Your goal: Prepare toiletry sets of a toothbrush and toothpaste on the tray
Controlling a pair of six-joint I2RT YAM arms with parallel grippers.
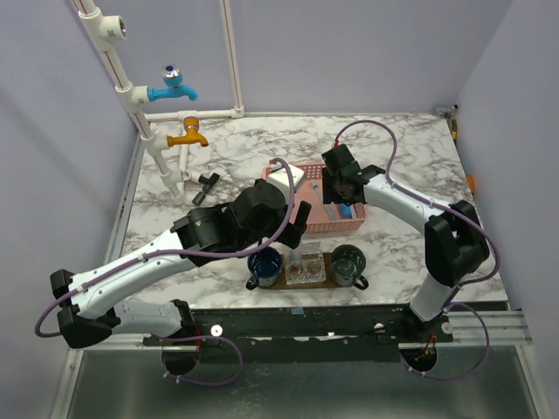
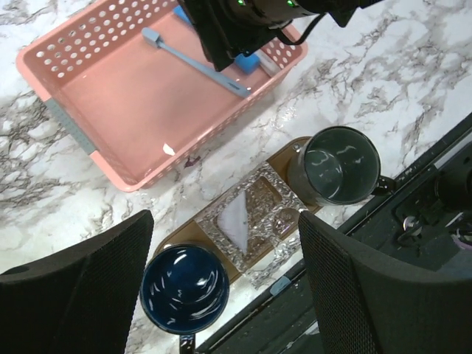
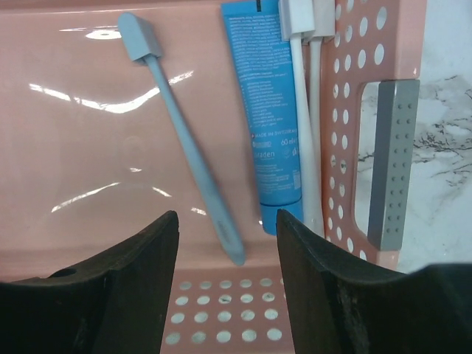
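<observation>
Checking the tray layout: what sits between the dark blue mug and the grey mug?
A clear patterned glass dish, on the tray between the dark blue mug and grey mug; the left wrist view shows it.

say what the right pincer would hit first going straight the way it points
Probably the handle of the blue toothbrush, lying in the basket between the right pincer's open fingers; depth is unclear.

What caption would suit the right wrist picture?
Open right gripper above a pink basket holding a blue toothbrush, toothpaste and white toothbrushes.
</observation>
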